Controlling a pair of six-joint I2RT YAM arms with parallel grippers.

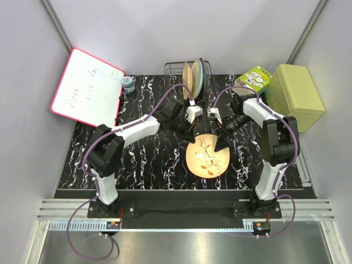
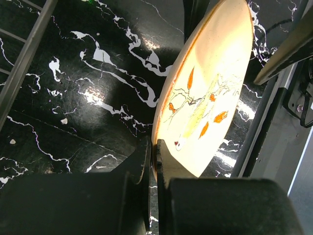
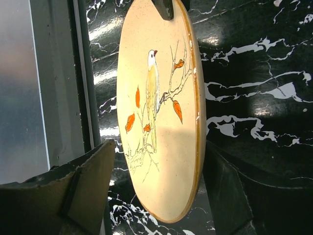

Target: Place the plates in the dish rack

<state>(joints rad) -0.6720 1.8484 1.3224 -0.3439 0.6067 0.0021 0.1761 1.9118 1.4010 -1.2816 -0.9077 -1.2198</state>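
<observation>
An orange-tan plate with a bird and branch drawing (image 1: 208, 157) is held tilted above the black marble mat. My left gripper (image 1: 193, 133) is shut on its far rim, and the left wrist view shows the jaws (image 2: 155, 161) pinching the edge of the plate (image 2: 210, 88). My right gripper (image 1: 221, 138) is open, with its fingers on either side of the plate's right rim and not touching it (image 3: 156, 196). The plate face fills the middle of the right wrist view (image 3: 161, 122). The dish rack (image 1: 173, 69) stands at the back and holds three upright plates: orange-tan (image 1: 187, 80), beige-blue (image 1: 195, 77) and dark blue-grey (image 1: 205, 74).
A red-framed whiteboard (image 1: 88, 88) leans at the back left, with a small jar (image 1: 128, 83) beside it. A green box (image 1: 297, 96) and a green packet (image 1: 254, 78) sit at the back right. The mat's near edge meets a metal rail.
</observation>
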